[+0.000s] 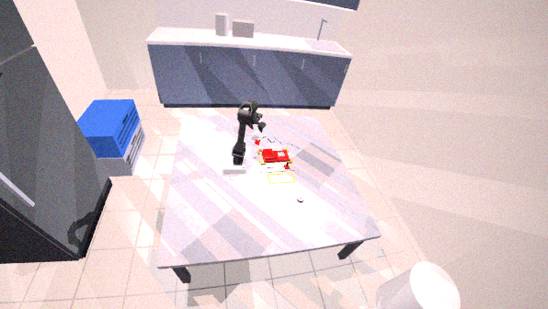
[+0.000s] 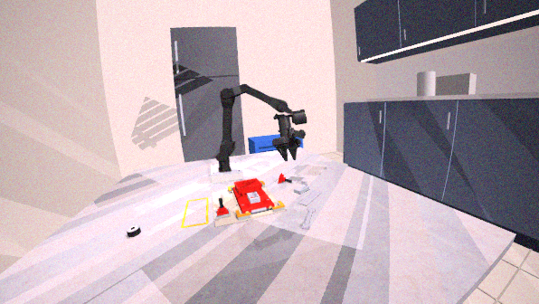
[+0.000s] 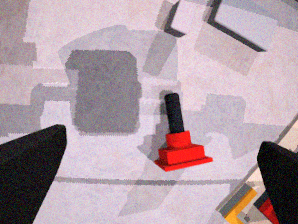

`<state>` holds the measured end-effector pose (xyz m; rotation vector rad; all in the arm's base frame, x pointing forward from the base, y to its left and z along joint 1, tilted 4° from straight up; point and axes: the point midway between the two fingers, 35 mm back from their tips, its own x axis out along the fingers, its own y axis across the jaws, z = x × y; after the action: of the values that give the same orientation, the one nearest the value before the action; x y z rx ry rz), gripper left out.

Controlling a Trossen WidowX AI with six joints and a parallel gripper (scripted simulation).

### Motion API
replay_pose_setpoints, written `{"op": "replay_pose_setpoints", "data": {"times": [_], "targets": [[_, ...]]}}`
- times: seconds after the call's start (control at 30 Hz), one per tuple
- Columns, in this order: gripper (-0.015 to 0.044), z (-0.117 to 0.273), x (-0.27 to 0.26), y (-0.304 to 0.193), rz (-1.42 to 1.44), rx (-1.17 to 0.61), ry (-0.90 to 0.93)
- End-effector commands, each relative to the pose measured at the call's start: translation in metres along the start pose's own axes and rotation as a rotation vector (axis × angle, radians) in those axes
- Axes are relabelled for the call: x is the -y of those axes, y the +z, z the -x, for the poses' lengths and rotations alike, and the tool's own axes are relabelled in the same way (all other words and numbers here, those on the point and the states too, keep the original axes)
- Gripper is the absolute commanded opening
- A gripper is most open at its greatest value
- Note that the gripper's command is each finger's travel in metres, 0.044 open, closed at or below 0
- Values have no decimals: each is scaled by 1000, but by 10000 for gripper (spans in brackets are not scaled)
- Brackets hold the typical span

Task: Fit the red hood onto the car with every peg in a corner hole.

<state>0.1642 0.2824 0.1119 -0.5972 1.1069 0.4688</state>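
Observation:
My gripper (image 1: 261, 130) (image 2: 290, 158) (image 3: 165, 143) is open and empty, raised above the table. Below it a small red stepped piece (image 1: 257, 143) (image 2: 281, 178) (image 3: 182, 156) with a black stem lies between the fingertips in the wrist view, untouched. I cannot tell whether it is the hood; no other loose red shell shows clearly. The red chassis (image 1: 271, 161) (image 2: 260, 205) sits in the jig (image 2: 242, 215) with yellow corners, the grey engine block (image 1: 280, 154) (image 2: 253, 196) on its deck and a raised red block behind it. The pegs are too small to tell.
Another red piece (image 1: 287, 166) (image 2: 222, 211) with a black stem stands beside the chassis. Pale grey blocks (image 2: 301, 188) (image 3: 245, 25) lie near the first red piece. A yellow outline (image 2: 208, 210) and a small black-and-white disc (image 1: 300, 200) (image 2: 134, 232) are on the jig's other side.

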Motion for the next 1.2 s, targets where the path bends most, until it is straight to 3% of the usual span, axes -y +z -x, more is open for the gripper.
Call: {"op": "replay_pose_setpoints", "data": {"times": [0.0,0.6,1.17], "targets": [[440,-8,40,-8,-333,-75,-4],[440,-11,205,-86,-2153,-337,-148],[440,-16,208,-92,-2221,-345,-156]]}}
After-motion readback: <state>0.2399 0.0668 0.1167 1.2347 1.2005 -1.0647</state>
